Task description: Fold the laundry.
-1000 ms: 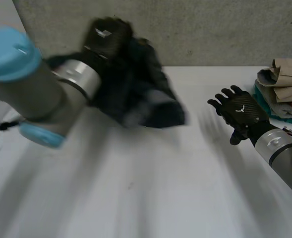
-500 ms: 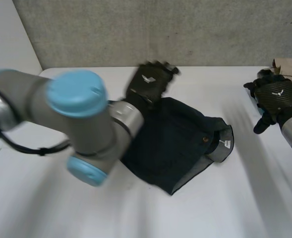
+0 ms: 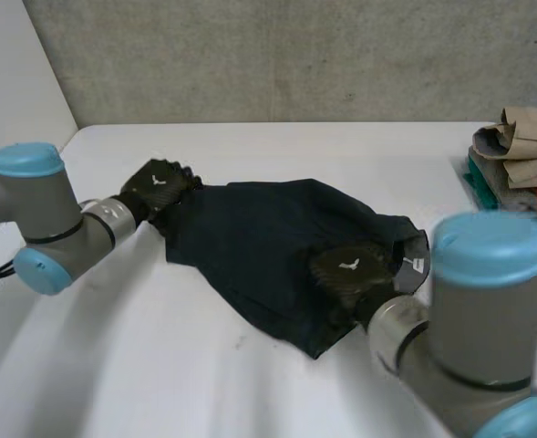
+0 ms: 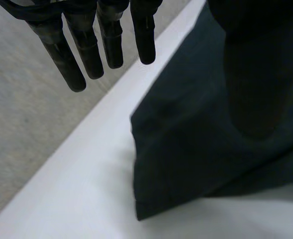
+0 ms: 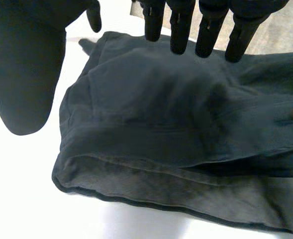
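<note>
a dark blue garment [image 3: 250,233] lies across the middle of the white desk [image 3: 159,374], rumpled rather than flat. the left robot hand [image 3: 156,185] is at the garment's left end, by its far corner. in the left wrist view its fingers [image 4: 86,50] are straight and slightly apart, hanging over the desk's far edge beside the cloth with nothing between them. its thumb [image 4: 248,84] hangs over the dark fabric. whether the palm touches the cloth is hard to say from these views.

the right robot hand [image 3: 348,272] is over the garment's right part, just beside the turned-over waistband [image 3: 417,251]. in the right wrist view its fingers [image 5: 180,30] are straight and spread, pointing across the cloth, and its thumb [image 5: 24,74] is held out to one side. this robot hand too is apart and grips nothing. below its palm the waistband is folded back on itself, showing a paler grey inside along its lower edge.

at the right end of the desk, well apart from the garment, sits a pile of folded clothes [image 3: 514,151] in tan, grey, teal and orange. a grey wall [image 3: 295,55] rises behind the desk.
</note>
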You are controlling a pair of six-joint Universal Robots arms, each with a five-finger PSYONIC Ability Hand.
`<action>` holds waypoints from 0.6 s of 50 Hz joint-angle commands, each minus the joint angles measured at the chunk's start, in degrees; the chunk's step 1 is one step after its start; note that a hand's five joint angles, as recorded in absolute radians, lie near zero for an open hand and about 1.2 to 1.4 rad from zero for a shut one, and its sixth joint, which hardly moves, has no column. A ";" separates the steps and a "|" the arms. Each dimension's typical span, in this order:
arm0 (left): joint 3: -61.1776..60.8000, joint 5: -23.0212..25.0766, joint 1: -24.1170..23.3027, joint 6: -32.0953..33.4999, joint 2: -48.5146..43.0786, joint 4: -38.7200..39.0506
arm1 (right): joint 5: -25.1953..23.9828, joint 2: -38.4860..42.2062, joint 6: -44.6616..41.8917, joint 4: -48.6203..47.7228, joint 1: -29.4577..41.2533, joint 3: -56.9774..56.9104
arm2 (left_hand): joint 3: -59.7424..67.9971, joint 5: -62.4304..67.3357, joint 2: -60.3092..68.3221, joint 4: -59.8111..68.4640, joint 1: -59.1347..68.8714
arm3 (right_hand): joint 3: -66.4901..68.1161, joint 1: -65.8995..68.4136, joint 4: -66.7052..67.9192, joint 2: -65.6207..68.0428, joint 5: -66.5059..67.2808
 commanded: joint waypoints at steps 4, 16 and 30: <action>5.87 -0.54 -0.83 0.89 -6.40 -1.01 | 5.95 10.26 -3.64 -8.93 4.85 -2.50 | 28.10 27.96 28.18 28.18 28.05 | 9.44 10.16 9.42 9.47 9.20; 5.08 -1.16 -2.32 0.80 -5.88 -0.92 | 7.18 13.17 -4.78 -12.62 4.41 -5.40 | 32.23 32.08 32.31 32.31 32.18 | 66.07 66.79 66.05 66.09 65.83; -11.35 -2.83 -2.50 -0.52 12.58 -2.68 | 6.91 0.24 -13.04 -13.33 4.05 -5.58 | 5.93 5.78 6.01 6.01 5.88 | 66.07 66.79 66.05 66.09 65.83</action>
